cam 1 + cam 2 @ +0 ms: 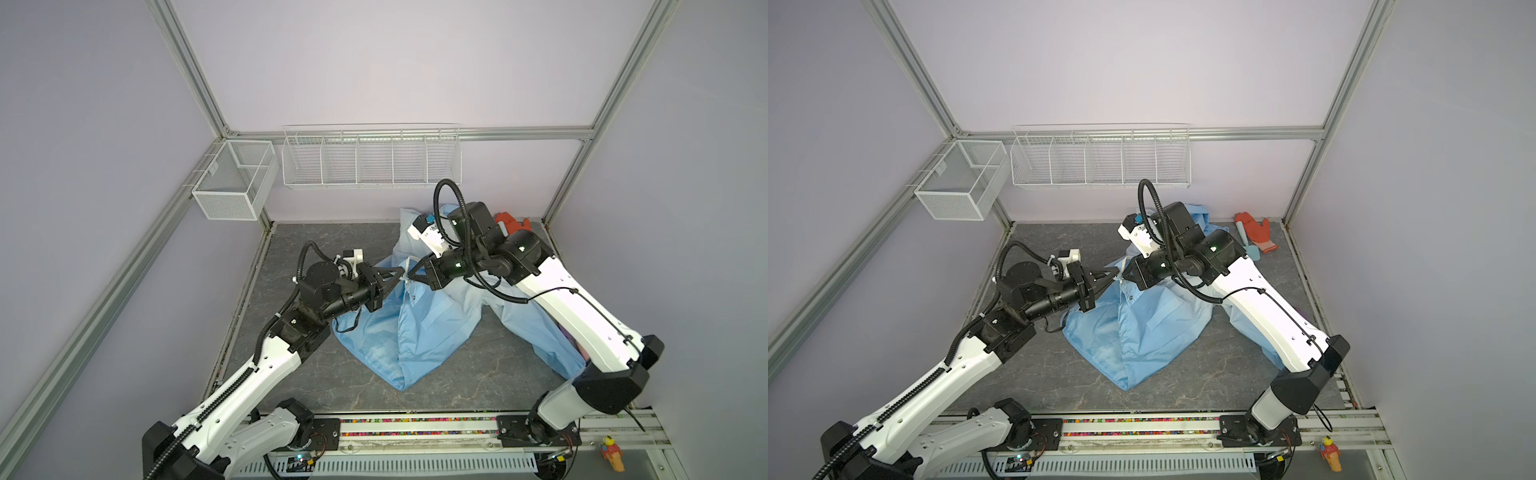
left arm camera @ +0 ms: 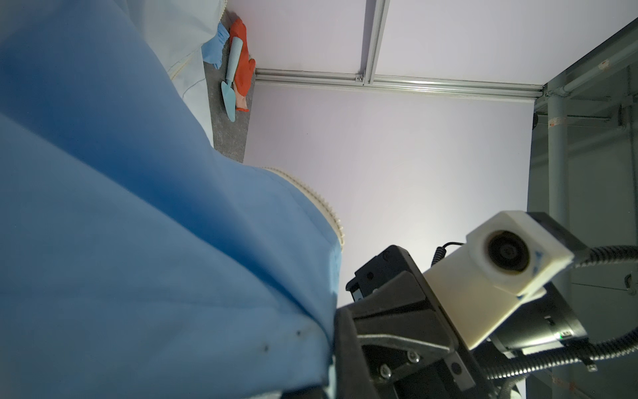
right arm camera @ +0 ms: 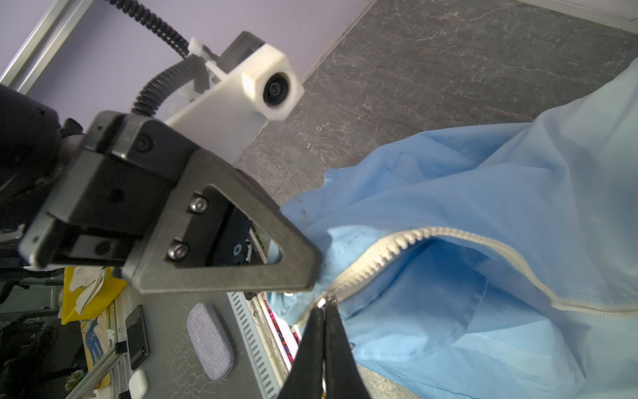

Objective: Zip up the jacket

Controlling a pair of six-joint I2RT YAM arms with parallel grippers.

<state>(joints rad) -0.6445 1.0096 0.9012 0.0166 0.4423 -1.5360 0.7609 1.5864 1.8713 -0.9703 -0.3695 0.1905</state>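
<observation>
The light-blue jacket [image 1: 432,324] [image 1: 1142,328] lies crumpled on the grey table, and both grippers hold its front up in the middle. My left gripper [image 1: 400,275] [image 3: 310,273] is shut on the jacket's edge beside the zipper. In the left wrist view blue cloth [image 2: 138,241] hides its jaws. My right gripper [image 1: 410,277] [image 3: 324,307] faces it tip to tip and is shut on the metal zipper pull [image 3: 321,302]. Beyond the pull the two white rows of zipper teeth [image 3: 397,241] [image 2: 321,203] stand apart.
An orange glove [image 1: 1260,232] [image 2: 241,58] and a pale blue trowel [image 1: 1249,245] [image 2: 230,69] lie at the back right corner. A white wire rack [image 1: 372,160] hangs on the back wall and a mesh box [image 1: 232,183] on the left wall. The right arm [image 1: 582,307] crosses a sleeve.
</observation>
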